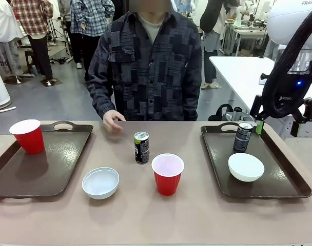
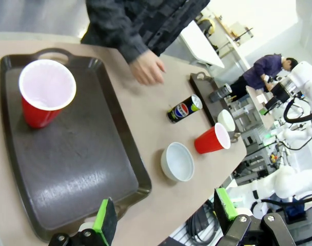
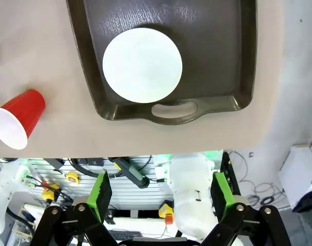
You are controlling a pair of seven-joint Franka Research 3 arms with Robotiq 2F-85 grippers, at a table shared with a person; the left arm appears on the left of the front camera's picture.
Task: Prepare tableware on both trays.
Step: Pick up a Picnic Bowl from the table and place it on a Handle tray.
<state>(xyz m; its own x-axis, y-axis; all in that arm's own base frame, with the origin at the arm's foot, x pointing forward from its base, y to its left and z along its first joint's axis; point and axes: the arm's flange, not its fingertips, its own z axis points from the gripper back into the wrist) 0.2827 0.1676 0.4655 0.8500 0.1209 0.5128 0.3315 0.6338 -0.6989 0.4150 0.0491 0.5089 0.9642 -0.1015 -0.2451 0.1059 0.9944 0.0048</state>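
The lone black can [image 1: 141, 147] is standing upright in the middle of the surface [image 1: 197, 215], so I'm calling everything off that can. Just nearer the robot and a little to the can's right, a red cup [image 1: 168, 174] is sitting mouth up, close by but not touching. Nearer the robot and to the can's left, a white bowl [image 1: 100, 182] is resting on the bare surface.

Well out to the can's left, the left tray [image 1: 22, 179] is carrying the other red cup [image 1: 27, 136], which is standing upright near the tray's far end. Well out to the can's right, the right tray [image 1: 279, 187] is holding the second can [image 1: 242, 137], upright at its far end. The second bowl [image 1: 246, 167] is sitting on that tray too, just nearer the robot than the second can.

Beyond the middle can and slightly left of it, the person's hand [image 1: 113, 121] is in the air above the surface, touching none of the tableware.

Now the arms. The right jaws are hanging in the air far to the can's right, by the right tray's near end. They are spread wide, with nothing between the green pads [image 3: 101, 192]. The left jaws are hovering far to the can's left, above the left tray's near end. Their pads [image 2: 105, 221] are also standing wide apart and holding nothing.
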